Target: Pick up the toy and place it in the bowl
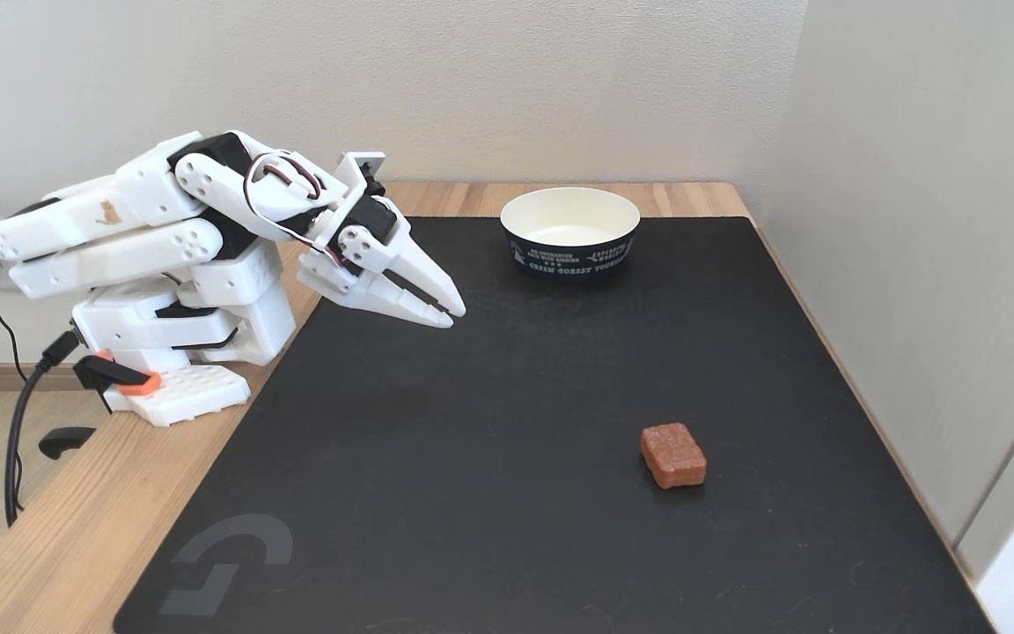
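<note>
The toy, a small reddish-brown block with a rough top, lies on the black mat toward the front right. The bowl, white inside and navy outside with white lettering, stands upright and empty at the back of the mat. My white gripper hovers above the mat's left rear part with the arm folded low over its base. Its fingers are together and hold nothing. It is well left of the bowl and far up-left of the toy.
The black mat covers most of the wooden table. The arm's base is clamped at the left edge, with black cables hanging off the side. Walls stand close behind and along the right side.
</note>
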Controlling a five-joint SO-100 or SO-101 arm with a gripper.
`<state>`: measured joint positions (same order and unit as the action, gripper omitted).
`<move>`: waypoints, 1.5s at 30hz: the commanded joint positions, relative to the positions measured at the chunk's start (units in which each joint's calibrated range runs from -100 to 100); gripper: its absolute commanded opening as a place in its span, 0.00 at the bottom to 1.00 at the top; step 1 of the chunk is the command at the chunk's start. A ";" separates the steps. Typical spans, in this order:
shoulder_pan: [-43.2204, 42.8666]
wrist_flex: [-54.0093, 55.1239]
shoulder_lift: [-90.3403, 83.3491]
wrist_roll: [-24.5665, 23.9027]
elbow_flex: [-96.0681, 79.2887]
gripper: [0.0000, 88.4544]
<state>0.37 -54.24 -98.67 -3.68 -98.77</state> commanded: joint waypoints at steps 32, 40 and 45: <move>0.42 0.47 -0.58 0.24 -0.42 0.06; -0.42 0.47 -0.58 0.71 -0.51 0.65; -0.42 0.47 -0.67 0.76 -0.51 0.65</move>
<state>0.21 -54.24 -98.67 -3.32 -98.77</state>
